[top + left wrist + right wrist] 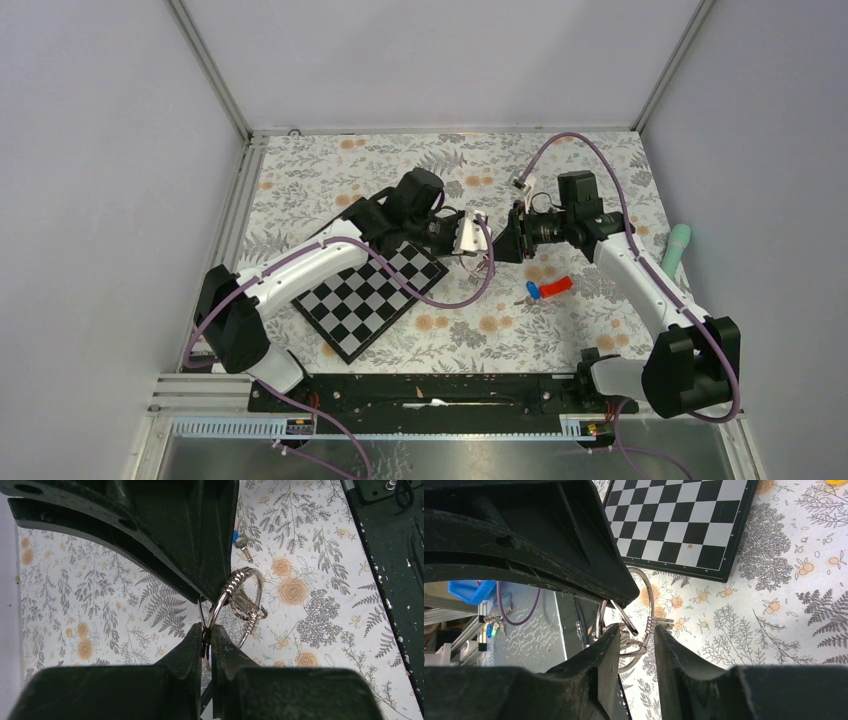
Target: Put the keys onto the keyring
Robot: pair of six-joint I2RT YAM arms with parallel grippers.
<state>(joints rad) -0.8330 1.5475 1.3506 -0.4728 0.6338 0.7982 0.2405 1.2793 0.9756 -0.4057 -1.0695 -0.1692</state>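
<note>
The keyring (239, 599) is a bundle of thin silver rings with coiled wire wraps, held in the air between both grippers. My left gripper (206, 636) is shut on its lower edge. It also shows in the right wrist view (650, 621), where my right gripper (636, 635) has its jaws a narrow gap apart, with the rings between them. In the top view the left gripper (467, 240) and the right gripper (502, 243) meet tip to tip above the floral cloth. The blue-capped key (533, 291) lies on the cloth, also seen in the left wrist view (242, 542). The gold-headed key is out of view.
A chessboard (370, 295) lies under the left arm and also shows in the right wrist view (684, 515). A red piece (557, 285) lies touching the blue-capped key. A pale green cylinder (677, 250) lies at the right edge of the cloth.
</note>
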